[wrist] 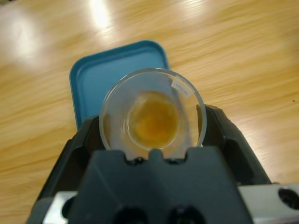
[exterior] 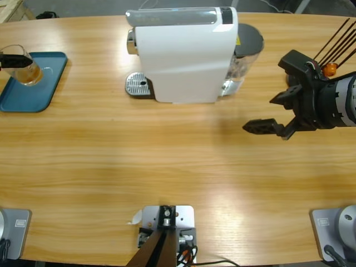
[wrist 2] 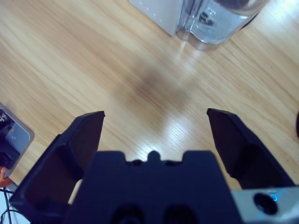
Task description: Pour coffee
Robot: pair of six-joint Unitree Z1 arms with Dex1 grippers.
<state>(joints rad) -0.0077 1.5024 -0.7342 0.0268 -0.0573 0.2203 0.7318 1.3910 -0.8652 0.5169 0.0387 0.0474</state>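
Observation:
A clear glass cup [wrist: 187, 93] holds a shallow layer of amber coffee [wrist: 153, 119]. My left gripper [wrist: 152, 122] is shut on the cup, one black jaw on each side. In the high view the cup [exterior: 25, 68] is at the far left, over the back corner of a blue tray [exterior: 39, 89]; I cannot tell whether it touches the tray. The white coffee machine [exterior: 183, 55] stands at the back middle. My right gripper [exterior: 276, 114] hangs open to the right of the machine, nothing between its jaws; in the right wrist view this gripper [wrist 2: 155, 122] is above bare wood.
The machine's metal drip tray [exterior: 138, 85] juts out on its left. Its clear water tank [exterior: 247, 53] sits at its right and also shows in the right wrist view as the water tank [wrist 2: 224, 18]. Bare wooden table [exterior: 167, 161] spreads in front.

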